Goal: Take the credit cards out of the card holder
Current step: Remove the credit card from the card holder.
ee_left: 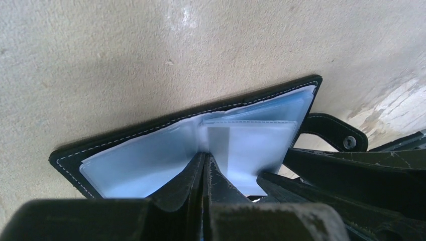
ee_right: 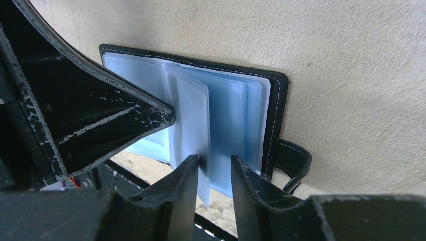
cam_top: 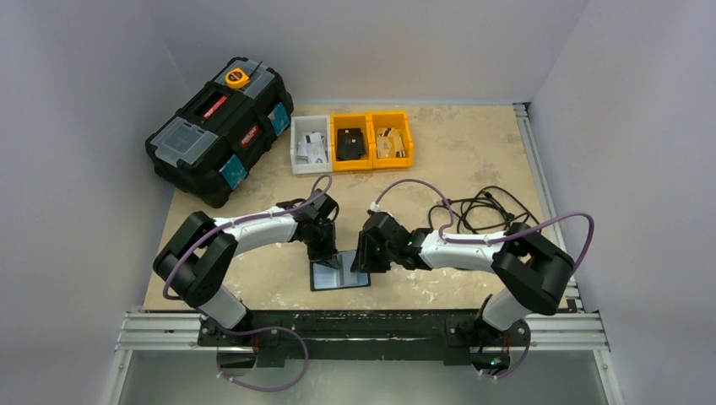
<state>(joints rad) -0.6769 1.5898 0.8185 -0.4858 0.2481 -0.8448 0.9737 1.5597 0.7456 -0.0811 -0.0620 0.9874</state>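
Note:
The black card holder [cam_top: 318, 279] [ee_left: 150, 132] [ee_right: 277, 108] lies open on the table between both arms, its snap tab [ee_right: 296, 159] sticking out. Its pale bluish clear sleeves look empty, fanned up. My left gripper [cam_top: 325, 251] [ee_left: 205, 155] is shut, its tips pressed against the pale sleeves at the fold; I cannot tell whether a sheet is pinched. My right gripper [cam_top: 365, 253] [ee_right: 213, 163] is open, with the lower edge of one upright pale sleeve between its fingers, close to the left finger [ee_right: 188, 175].
A large black toolbox [cam_top: 219, 126] with a yellow tape measure [cam_top: 237, 78] stands at the back left. A white bin [cam_top: 311, 145] and two yellow bins [cam_top: 352, 142] [cam_top: 393, 139] sit behind. Black cables [cam_top: 477, 207] lie at the right.

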